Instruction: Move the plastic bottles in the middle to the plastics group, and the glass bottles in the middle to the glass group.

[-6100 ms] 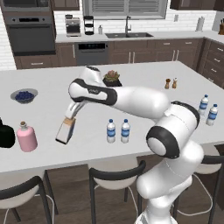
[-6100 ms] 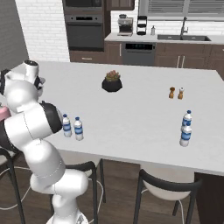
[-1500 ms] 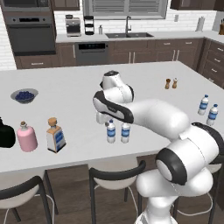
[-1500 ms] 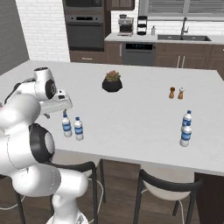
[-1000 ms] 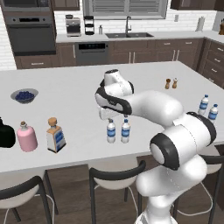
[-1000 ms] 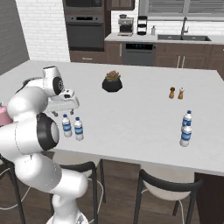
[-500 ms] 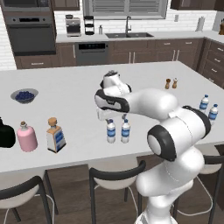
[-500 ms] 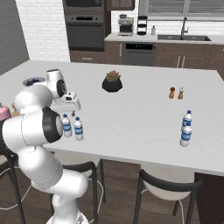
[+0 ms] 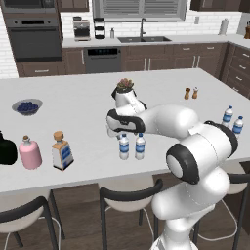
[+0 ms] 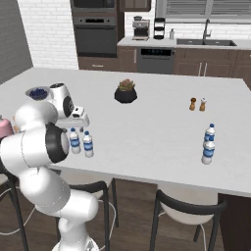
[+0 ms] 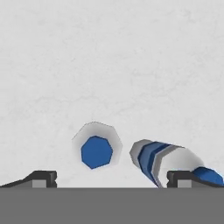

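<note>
Two plastic bottles [image 9: 124, 146] [image 9: 140, 145] stand side by side near the counter's front edge. My gripper [image 9: 118, 135] hangs open just above and behind them. In the hand view I look straight down on one blue cap [image 11: 96, 152], with the second bottle [image 11: 170, 162] to its right; the fingertips [image 11: 41, 178] stand wide apart. The square corked glass bottle [image 9: 62, 151] stands at the left beside the pink flask [image 9: 30, 153] and the black bottle [image 9: 6, 149]. The plastics group [image 9: 227, 116] [image 9: 238, 125] stands at the counter's right end.
A dark plant pot [image 9: 125, 88] sits behind my hand, a bowl of blueberries [image 9: 27, 106] at the far left, and salt and pepper shakers [image 9: 191, 93] at the back right. Stools [image 9: 129, 193] line the front edge.
The corked bottle, held earlier, now stands by the pink flask. My open hand has swung right and settled over the two middle bottles.
</note>
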